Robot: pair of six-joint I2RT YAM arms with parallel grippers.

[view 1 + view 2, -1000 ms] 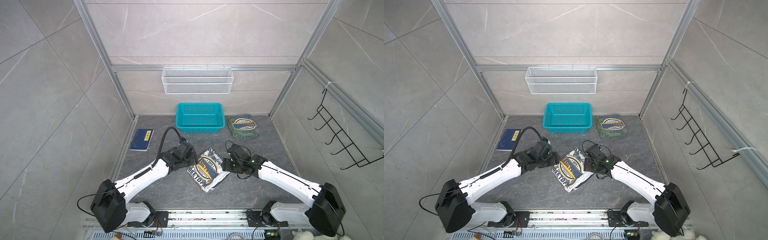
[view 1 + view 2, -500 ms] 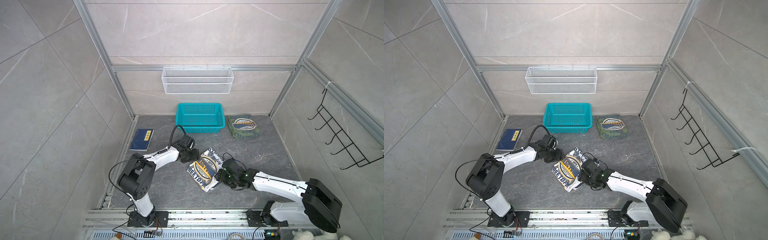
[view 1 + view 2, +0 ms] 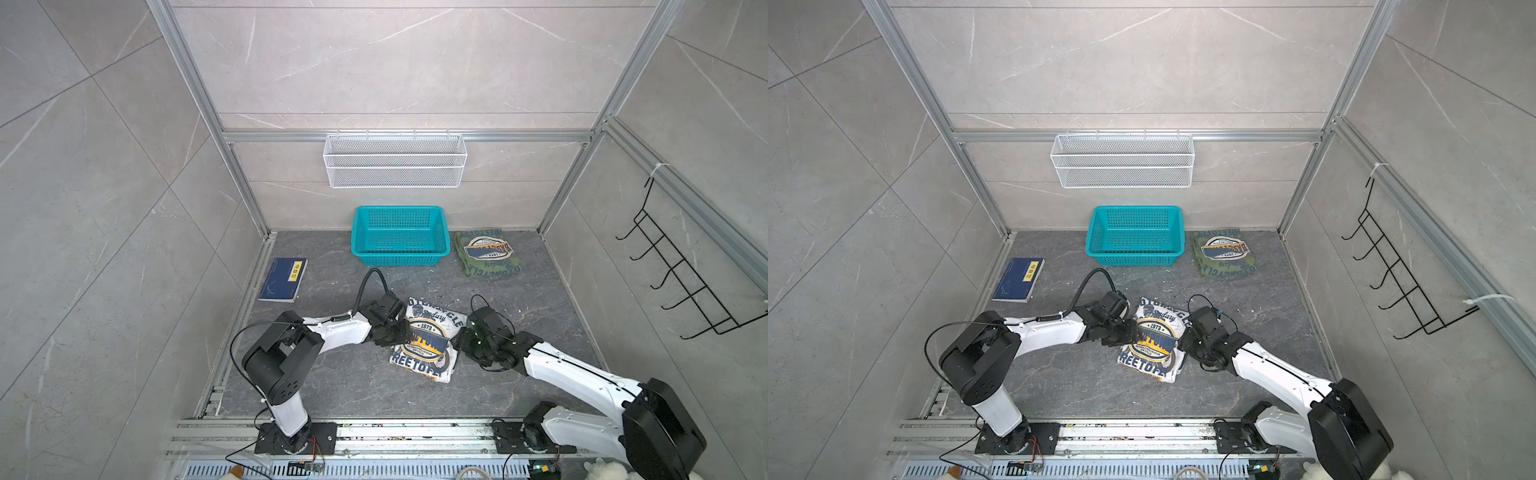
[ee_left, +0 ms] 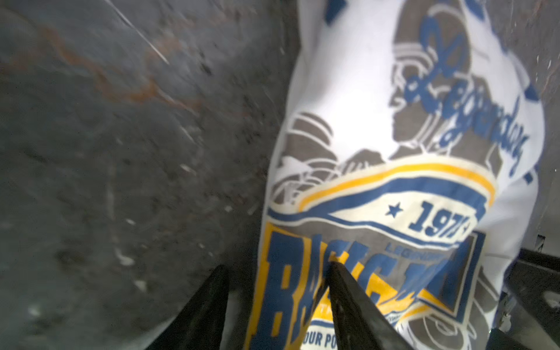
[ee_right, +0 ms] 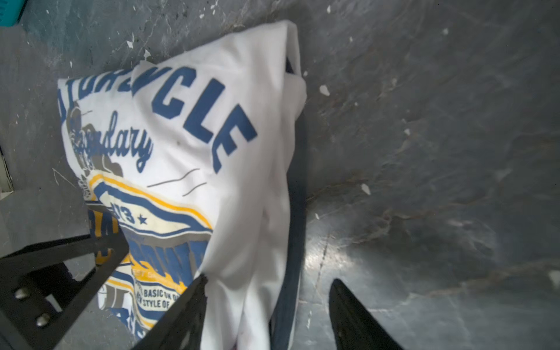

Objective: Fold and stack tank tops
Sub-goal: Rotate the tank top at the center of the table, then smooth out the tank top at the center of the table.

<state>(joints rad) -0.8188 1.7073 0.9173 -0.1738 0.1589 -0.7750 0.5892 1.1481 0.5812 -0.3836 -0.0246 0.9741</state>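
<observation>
The folded white tank top (image 3: 428, 340) lies mid-counter (image 3: 332, 374); the olive tank top (image 3: 488, 253) sits far right. The left hand (image 4: 277, 266) and right hand (image 5: 269, 278) straddle the white one's left and right edges, fingers apart. Pinching only the upper layer would likely unfold it when lifted.

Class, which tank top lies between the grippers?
The white tank top: left gripper and right gripper flank it; the olive green tank top lies apart beside the teal basket.

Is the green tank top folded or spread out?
Folded: the green tank top lies as a compact rectangle beside the basket, badge up.
</observation>
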